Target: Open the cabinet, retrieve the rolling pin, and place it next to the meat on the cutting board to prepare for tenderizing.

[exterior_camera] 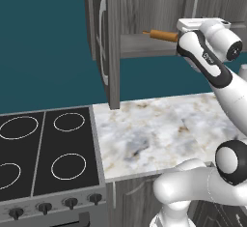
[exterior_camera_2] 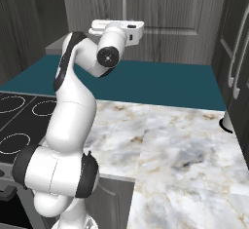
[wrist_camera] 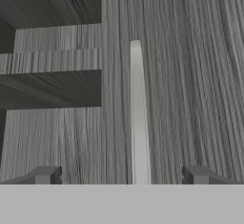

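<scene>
Grey wood-grain cabinet is seen with its left door swung open and its right door shut. The marble counter lies below. The gripper is held spread before the right door's silver handle. The rolling pin is seen lying on the cabinet's shelf, left of the hand.

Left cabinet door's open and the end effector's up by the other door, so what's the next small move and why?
Probably ease the open end effector forward and close on the silver handle centred between its fingertips. The right door is closed, and the rolling pin lies on the shelf partly behind the hand, so opening that door should clear access.
</scene>
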